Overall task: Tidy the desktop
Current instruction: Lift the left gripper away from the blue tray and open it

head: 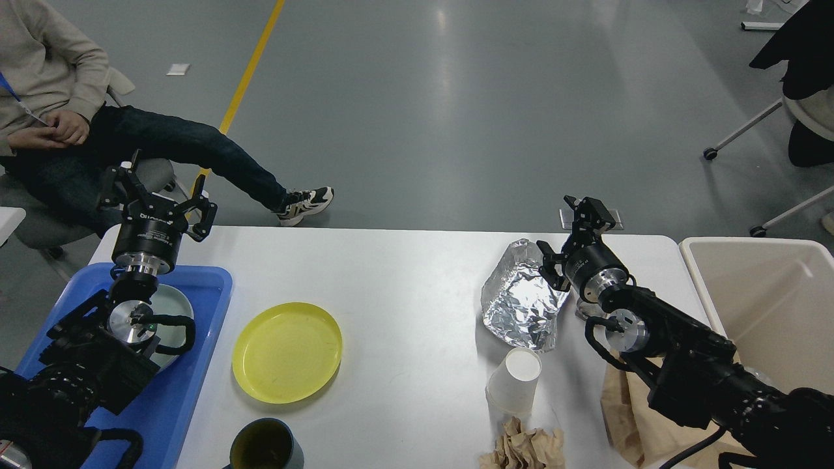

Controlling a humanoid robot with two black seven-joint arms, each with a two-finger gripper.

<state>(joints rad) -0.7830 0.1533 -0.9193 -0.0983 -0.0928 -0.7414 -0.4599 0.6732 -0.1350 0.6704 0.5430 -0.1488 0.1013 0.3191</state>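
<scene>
The white desktop (404, 273) carries a yellow plate (287, 352), a crumpled sheet of silver foil (521, 303), a white paper cup (515, 381), a wad of brown paper (524, 449) and a dark green cup (264, 446) at the front edge. My left gripper (159, 195) is open and empty, raised over the far end of the blue tray (195, 365). My right gripper (565, 236) is open just right of the foil's upper edge, one finger (549, 264) overlapping that edge.
A pale dish (174, 306) lies in the blue tray, partly behind my left arm. A beige bin (769, 306) stands off the table's right end. A brown paper bag (622, 404) lies under my right arm. A seated person (78, 130) is beyond the far left corner.
</scene>
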